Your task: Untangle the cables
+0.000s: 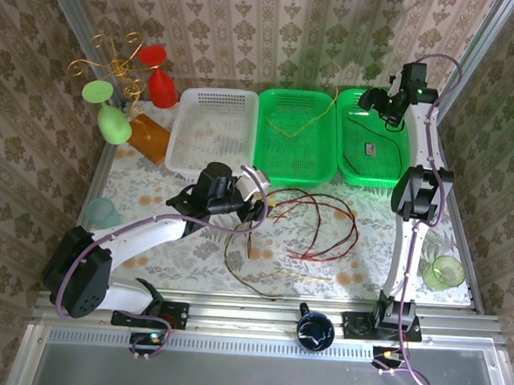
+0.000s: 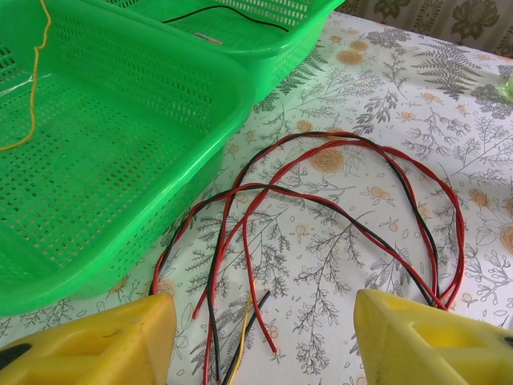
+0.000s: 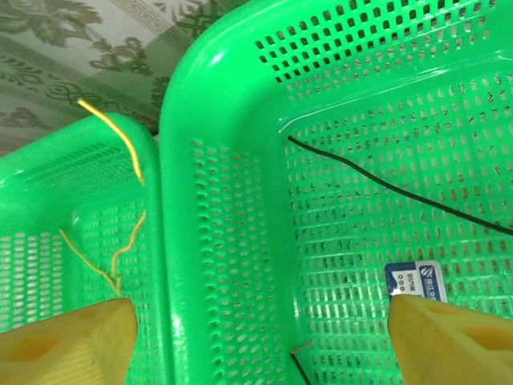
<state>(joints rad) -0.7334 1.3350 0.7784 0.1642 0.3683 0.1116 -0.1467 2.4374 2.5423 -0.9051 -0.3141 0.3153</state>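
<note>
Cables [image 1: 316, 222] in red and black, with one yellow-olive strand among them, lie in loose crossing loops on the tabletop [image 2: 449, 88], just ahead of the left gripper [image 1: 267, 209], whose fingers are spread partway with nothing between them but the cables' free ends. In the left wrist view those ends [image 2: 244, 321] point back toward the gripper, and the loops [image 2: 264, 186] fan away from it, so the tangle's long axis runs outward from the left arm toward the right arm's side of the tabletop. The left arm is plainly the nearer; the right gripper reaching for the yellow cable in the middle basket looks like the next step, and the ends are bunched tight enough that the left gripper could pinch two at once. The right gripper [image 1: 376, 99] hangs well apart at the back, fingers also spread and empty, over the seam between the middle basket [image 1: 328, 105] and the right basket [image 3: 240, 200]. A yellow cable [image 3: 120, 253] lies in the middle basket and a black cable [image 3: 377, 176] in the right one, so sorting seems partly done.
</note>
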